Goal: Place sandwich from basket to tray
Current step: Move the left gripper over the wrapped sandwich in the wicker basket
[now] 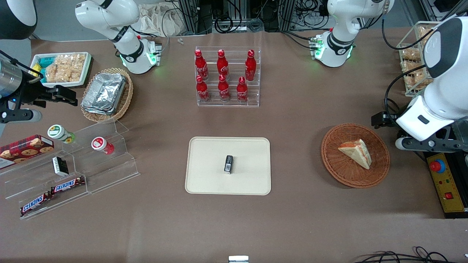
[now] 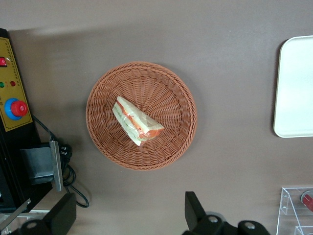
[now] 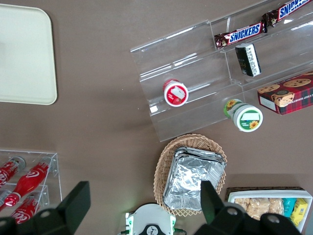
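sandwich: wedge (image 1: 356,152) lying flat in the basket, roughly mid-basket, a bit toward the working arm's side. Pale bread faces, red-orange + green filling showing along one long edge (image 2: 137,121). Looks film-wrapped in the wrist view, can't be sure.

handling: prob. light, soft, squashy. Bread dents easily; filling could slide out if pinched hard or tipped. If wrapped, surface may be slick.

where to grip: judgement — across the two bread faces near the thick filling end, jaws spanning the wedge's thickness, not the thin tip. It lies flat, so fingers likely need to come in at its long edges instead; low force either way.

basket: round reddish-brown wicker (image 1: 378,168), shallow rim, so little to clear on lift. Holds only the sandwich. Weave is bumpy; fingertips could snag.

gripper: left arm's (image 2: 127,218), above the table near the basket's rim, not over the sandwich, touching nothing. Fingers wide apart, nothing between them.

tray: cream, rounded corners (image 1: 204,175), well apart from basket, toward table centre. Small black box (image 1: 228,163) sits near its middle; bare space around it for the drop.

risk: crushing bread, dropping it in transit, landing on the box.

progress: pick not yet made.
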Robot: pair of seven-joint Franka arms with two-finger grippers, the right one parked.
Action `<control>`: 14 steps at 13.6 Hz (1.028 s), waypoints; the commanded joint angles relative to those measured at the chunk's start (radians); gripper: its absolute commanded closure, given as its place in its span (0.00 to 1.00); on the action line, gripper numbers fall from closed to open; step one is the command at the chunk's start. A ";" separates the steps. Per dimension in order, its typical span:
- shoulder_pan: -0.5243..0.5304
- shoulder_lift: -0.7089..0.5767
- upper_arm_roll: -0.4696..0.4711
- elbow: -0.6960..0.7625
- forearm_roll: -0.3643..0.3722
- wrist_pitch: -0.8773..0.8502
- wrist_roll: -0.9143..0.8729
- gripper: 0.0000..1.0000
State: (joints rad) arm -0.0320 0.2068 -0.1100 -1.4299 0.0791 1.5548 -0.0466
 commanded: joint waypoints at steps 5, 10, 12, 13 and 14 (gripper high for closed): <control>0.034 0.037 0.000 0.017 -0.015 -0.038 -0.010 0.00; 0.092 0.005 0.000 -0.214 -0.013 0.216 -0.253 0.00; 0.093 -0.015 0.001 -0.361 -0.012 0.393 -0.422 0.00; 0.092 -0.010 0.001 -0.416 -0.012 0.488 -0.506 0.00; 0.092 -0.003 0.000 -0.455 -0.012 0.564 -0.583 0.00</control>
State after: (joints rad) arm 0.0589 0.2419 -0.1053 -1.7646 0.0678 1.9916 -0.4889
